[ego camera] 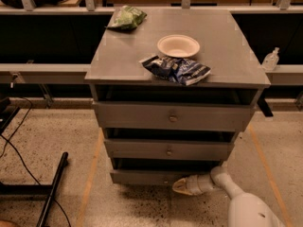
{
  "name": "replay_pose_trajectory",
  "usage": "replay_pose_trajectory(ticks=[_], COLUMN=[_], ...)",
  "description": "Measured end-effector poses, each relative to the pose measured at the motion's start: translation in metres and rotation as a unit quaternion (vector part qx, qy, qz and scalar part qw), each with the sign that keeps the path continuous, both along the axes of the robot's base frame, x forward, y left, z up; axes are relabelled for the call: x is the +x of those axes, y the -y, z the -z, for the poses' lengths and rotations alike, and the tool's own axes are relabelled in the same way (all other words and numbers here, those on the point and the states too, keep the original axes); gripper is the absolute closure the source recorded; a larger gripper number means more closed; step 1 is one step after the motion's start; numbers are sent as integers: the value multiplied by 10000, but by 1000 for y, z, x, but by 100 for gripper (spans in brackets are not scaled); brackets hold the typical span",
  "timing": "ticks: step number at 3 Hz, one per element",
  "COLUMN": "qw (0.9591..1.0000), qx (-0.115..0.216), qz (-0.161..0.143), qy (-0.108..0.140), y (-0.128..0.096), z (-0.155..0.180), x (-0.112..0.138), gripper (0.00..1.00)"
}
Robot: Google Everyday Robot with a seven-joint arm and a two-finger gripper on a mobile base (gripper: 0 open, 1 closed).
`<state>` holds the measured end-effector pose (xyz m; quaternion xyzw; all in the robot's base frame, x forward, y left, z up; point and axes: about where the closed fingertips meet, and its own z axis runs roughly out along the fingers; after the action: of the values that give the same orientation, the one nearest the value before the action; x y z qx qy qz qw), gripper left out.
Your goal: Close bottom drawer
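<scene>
The grey cabinet (113,70) has three drawers. The bottom drawer (142,176) is the lowest one, with a flat low front panel; it stands slightly out from the cabinet body. My gripper (177,187) comes in low from the lower right, on a pale arm (236,197). Its tip sits against the bottom drawer's front, right of the panel's centre, just right of the knob. The middle drawer (169,150) and the top drawer (173,117) each show a small knob.
On the cabinet top lie a white bowl (178,45), a dark blue chip bag (176,70) and a green bag (126,18). A black bar (53,188) and cables (16,126) lie on the floor at the left. Counters run behind, with a small bottle (270,59).
</scene>
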<state>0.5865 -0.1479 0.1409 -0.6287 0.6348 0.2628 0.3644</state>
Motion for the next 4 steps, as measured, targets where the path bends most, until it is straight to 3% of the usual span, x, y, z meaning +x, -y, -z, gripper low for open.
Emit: replay_pose_trajectory(ticks=[4], qw=[9999], qx=[-32], qz=[68], qy=[84], y=[7], z=[-6], x=[33], gripper=[100])
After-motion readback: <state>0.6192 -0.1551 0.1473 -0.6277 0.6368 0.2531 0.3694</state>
